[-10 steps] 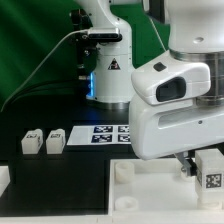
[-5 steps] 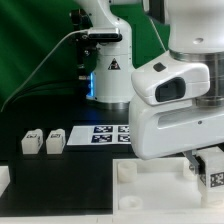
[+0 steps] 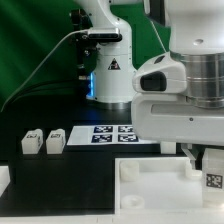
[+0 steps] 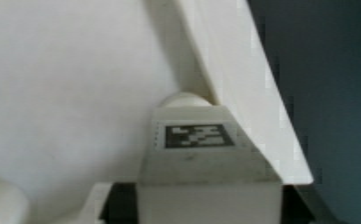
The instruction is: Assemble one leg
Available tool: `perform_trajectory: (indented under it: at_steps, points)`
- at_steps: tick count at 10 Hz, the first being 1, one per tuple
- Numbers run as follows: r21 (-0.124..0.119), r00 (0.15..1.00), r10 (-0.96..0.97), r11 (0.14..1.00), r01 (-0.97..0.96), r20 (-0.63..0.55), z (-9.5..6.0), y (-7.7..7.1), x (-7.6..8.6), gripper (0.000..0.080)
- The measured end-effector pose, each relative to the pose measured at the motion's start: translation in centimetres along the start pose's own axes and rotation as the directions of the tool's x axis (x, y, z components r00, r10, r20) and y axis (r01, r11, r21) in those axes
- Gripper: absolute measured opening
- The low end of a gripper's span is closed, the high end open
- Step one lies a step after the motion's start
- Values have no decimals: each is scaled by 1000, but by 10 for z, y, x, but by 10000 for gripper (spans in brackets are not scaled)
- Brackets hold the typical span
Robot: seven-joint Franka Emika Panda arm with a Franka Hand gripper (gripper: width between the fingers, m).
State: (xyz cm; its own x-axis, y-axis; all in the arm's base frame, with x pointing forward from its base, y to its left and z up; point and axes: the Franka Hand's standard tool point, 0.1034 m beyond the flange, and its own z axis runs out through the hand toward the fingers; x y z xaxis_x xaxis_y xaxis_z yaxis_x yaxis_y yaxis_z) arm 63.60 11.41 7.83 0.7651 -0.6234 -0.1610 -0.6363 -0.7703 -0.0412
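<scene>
My gripper (image 3: 207,162) is shut on a leg (image 3: 212,175), a small white post with a black-and-white tag. It holds the leg upright at the near right corner of the large white tray-like piece (image 3: 150,185) in the exterior view. In the wrist view the leg (image 4: 198,140) sits between my two dark fingers (image 4: 120,202), with the gripper (image 4: 203,208) clamped on its upper part. The leg's rounded end points at the raised rim (image 4: 230,70) of the tray-like piece. Whether the leg touches the piece is hidden.
Two more legs (image 3: 30,141) (image 3: 55,139) stand side by side on the black table at the exterior view's left. The marker board (image 3: 113,134) lies behind the tray-like piece. Another white part (image 3: 3,180) shows at the left edge. The arm's base (image 3: 108,70) stands at the back.
The wrist housing has turned. The held leg still sits at the tray-like piece's corner. The grip has closed on the leg.
</scene>
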Motion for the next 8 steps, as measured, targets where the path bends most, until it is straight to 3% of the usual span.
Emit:
perform_trajectory:
  at_steps: [2, 5, 6, 8]
  points:
    - [44, 976, 219, 975, -218, -9, 0, 1, 3, 292]
    - [47, 878, 478, 877, -478, 6, 0, 1, 2, 292]
    - [63, 807, 590, 805, -590, 15, 1, 2, 2, 292]
    - [129, 589, 806, 579, -805, 61, 2, 5, -2, 292]
